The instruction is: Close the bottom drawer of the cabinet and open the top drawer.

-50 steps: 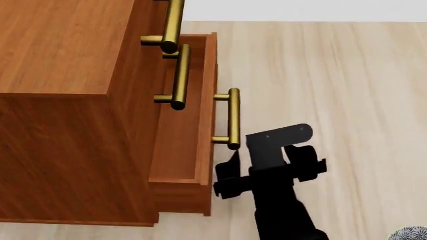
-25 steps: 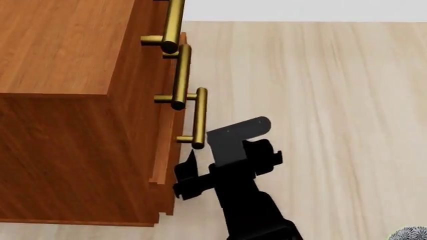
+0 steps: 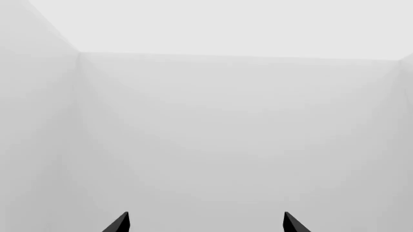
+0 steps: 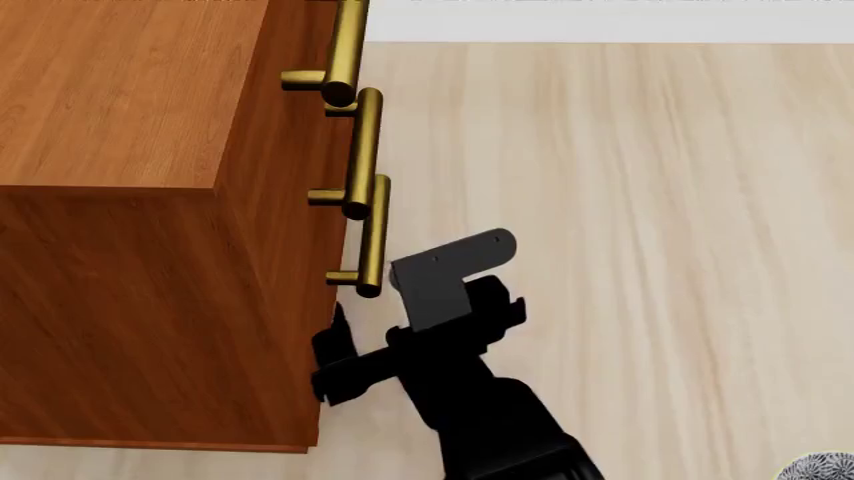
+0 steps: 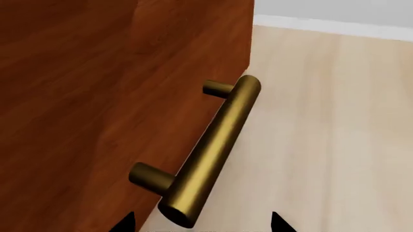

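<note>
The reddish-brown cabinet [image 4: 120,110] fills the left of the head view. Its bottom drawer sits pushed in flush, with its brass handle [image 4: 374,235] sticking out. The middle handle [image 4: 362,150] and the top drawer's handle [image 4: 346,45] lie beyond it; the top drawer looks shut. My right gripper [image 4: 374,315] is open right at the near end of the bottom handle. In the right wrist view the bottom drawer front [image 5: 96,96] and its handle [image 5: 213,150] are close, with the handle's end between the spread fingertips of the gripper [image 5: 201,224]. My left gripper [image 3: 205,223] is open and sees only white walls.
Pale wood floor [image 4: 641,200] lies to the right of the cabinet. A white wall base [image 4: 601,20] runs along the far edge. A grey speckled object [image 4: 821,468] shows at the near right corner.
The bottom drawer has slid from pulled out to flush with the cabinet. My right gripper has moved left with its handle.
</note>
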Robot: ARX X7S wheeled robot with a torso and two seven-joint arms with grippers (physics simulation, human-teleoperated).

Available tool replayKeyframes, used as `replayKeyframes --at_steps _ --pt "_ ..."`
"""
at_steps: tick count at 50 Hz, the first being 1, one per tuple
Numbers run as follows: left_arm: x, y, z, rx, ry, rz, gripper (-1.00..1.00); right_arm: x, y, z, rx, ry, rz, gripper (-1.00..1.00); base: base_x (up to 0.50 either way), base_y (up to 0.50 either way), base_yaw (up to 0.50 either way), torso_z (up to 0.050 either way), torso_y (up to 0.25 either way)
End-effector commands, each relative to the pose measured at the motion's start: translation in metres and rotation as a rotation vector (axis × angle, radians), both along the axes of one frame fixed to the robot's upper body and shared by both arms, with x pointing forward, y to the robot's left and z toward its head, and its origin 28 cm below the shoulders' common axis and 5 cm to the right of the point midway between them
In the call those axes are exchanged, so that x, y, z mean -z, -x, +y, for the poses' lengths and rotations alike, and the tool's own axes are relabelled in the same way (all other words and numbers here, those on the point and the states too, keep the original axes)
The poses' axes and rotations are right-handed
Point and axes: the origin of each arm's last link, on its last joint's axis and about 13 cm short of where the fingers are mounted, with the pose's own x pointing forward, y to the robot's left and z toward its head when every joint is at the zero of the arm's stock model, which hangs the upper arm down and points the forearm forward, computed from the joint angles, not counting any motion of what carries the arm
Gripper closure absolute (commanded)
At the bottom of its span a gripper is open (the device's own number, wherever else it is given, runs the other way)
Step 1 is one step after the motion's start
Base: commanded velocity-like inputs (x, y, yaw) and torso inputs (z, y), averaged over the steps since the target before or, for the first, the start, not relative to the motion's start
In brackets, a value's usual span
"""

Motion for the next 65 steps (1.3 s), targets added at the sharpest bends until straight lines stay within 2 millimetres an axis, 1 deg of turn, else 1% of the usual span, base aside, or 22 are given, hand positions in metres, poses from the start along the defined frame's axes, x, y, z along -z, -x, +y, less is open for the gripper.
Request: replayKeyframes --at_steps 1,6,13,20,28,32,35,40,45,52,55,57,60,63,65 --pt "0.000 0.000 0.000 -0.001 0.000 0.000 -1.00 -0.008 0.006 0.022 -0.109 -0.112 0.002 -1.00 0.00 0.00 0.00 0.000 0.000" --pt "0.001 0.000 0.000 0.002 0.001 -0.001 -1.00 -0.007 0.014 0.013 -0.070 -0.092 0.006 -1.00 0.00 0.00 0.00 0.000 0.000" --pt "0.003 -0.001 -0.001 0.007 0.006 0.004 -1.00 -0.010 0.032 -0.009 -0.017 -0.061 -0.011 -1.00 0.00 0.00 0.00 0.000 0.000" --pt "0.003 -0.002 -0.003 0.015 0.006 0.005 -1.00 -0.016 0.050 -0.022 0.010 -0.025 -0.014 -1.00 0.00 0.00 0.00 0.000 0.000" --pt "0.002 -0.003 -0.004 0.022 0.009 0.002 -1.00 -0.021 0.065 -0.036 0.037 0.007 -0.021 -1.00 0.00 0.00 0.00 0.000 0.000" --pt "0.000 -0.002 -0.005 0.025 0.008 -0.001 -1.00 -0.026 0.073 -0.044 0.059 -0.003 -0.025 -1.00 0.00 0.00 0.00 0.000 0.000" --pt "0.000 -0.002 -0.005 0.025 0.006 -0.001 -1.00 -0.031 0.079 -0.049 0.091 -0.054 -0.033 -1.00 0.00 0.00 0.00 0.000 0.000" --pt "0.000 -0.002 -0.007 0.028 0.008 -0.003 -1.00 -0.040 0.080 -0.057 0.194 -0.091 -0.083 -1.00 0.00 0.00 0.00 0.000 0.000" --pt "-0.001 -0.002 -0.010 0.036 0.001 -0.004 -1.00 -0.051 0.078 -0.057 0.257 -0.206 -0.108 -1.00 0.00 0.00 0.00 0.000 0.000" --pt "-0.003 0.000 -0.011 0.036 -0.005 -0.009 -1.00 -0.067 0.074 -0.056 0.289 -0.341 -0.123 -1.00 0.00 0.00 0.00 0.000 0.000" --pt "-0.003 0.000 -0.011 0.035 -0.005 -0.008 -1.00 -0.071 0.074 -0.056 0.305 -0.368 -0.120 -1.00 0.00 0.00 0.00 0.000 0.000" --pt "-0.002 0.000 -0.011 0.035 -0.007 -0.007 -1.00 -0.075 0.074 -0.056 0.304 -0.433 -0.108 -1.00 0.00 0.00 0.00 0.000 0.000" --pt "-0.002 0.001 -0.011 0.034 -0.007 -0.007 -1.00 -0.080 0.074 -0.057 0.307 -0.469 -0.111 -1.00 0.00 0.00 0.00 0.000 0.000" --pt "-0.003 0.001 -0.011 0.035 -0.008 -0.008 -1.00 -0.087 0.073 -0.056 0.291 -0.557 -0.094 -1.00 0.00 0.00 0.00 0.000 0.000" --pt "-0.003 0.001 -0.011 0.033 -0.009 -0.010 -1.00 -0.092 0.074 -0.056 0.301 -0.546 -0.111 -1.00 0.00 0.00 0.00 0.000 0.000"
